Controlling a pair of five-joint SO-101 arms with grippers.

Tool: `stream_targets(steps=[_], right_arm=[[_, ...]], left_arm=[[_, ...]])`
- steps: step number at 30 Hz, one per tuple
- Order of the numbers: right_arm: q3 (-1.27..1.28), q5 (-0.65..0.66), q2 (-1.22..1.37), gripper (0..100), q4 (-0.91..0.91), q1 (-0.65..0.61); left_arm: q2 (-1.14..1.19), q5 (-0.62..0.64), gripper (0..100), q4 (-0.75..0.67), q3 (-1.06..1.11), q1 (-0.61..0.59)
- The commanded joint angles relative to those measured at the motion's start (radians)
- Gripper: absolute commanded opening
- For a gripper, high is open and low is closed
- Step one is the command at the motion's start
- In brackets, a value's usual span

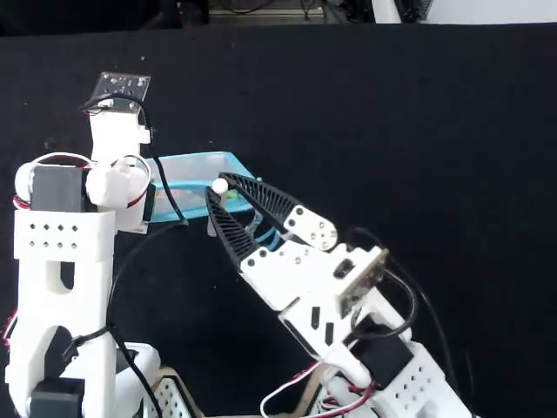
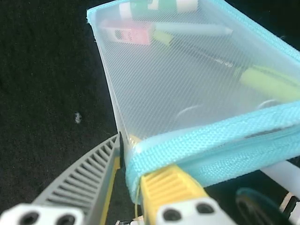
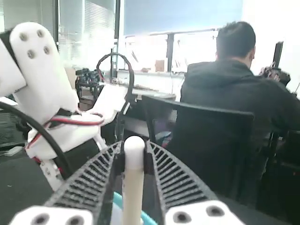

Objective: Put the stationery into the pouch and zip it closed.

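Overhead, across the black bench (image 1: 418,131): two white arms, the left arm (image 1: 61,261) at the near-left corner, the right arm (image 1: 305,279) reaching in from the near edge. Between their claws, left of the bench's centre, the pouch (image 1: 198,165), clear mesh with a turquoise zip band. Pinched at one zip-side corner by the left claw (image 2: 127,161), grey and yellow fingers closed narrow on the turquoise edge. Near the pouch's other end, the right claw (image 1: 222,190), black ribbed fingers clamped on a white stick (image 3: 133,183) held upright between them, rounded tip between the pouch's far and near edges in the high view. Already inside, seen through the mesh: a yellow-green marker (image 2: 269,82) close to the zip, a pale blue pen (image 2: 197,29), a pink block (image 2: 129,33) toward the far corner, and green-and-white pieces (image 2: 159,5) along the far side. Cannot tell whether the zip is open or shut.
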Motion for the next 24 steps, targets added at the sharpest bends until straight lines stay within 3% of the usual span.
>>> stream_targets(steps=[1,13,24], right_arm=[[-0.088,0.015,-0.019,1.1,-0.031,-0.011],[-0.246,0.015,-0.007,1.1,-0.037,-0.008],[0.062,0.025,-0.007,1.1,-0.238,0.006]], left_arm=[[-0.015,-0.003,3,0.005,0.001,0.002],[-0.015,-0.003,3,0.005,0.001,0.002],[-0.015,-0.003,3,0.008,0.001,0.002]])
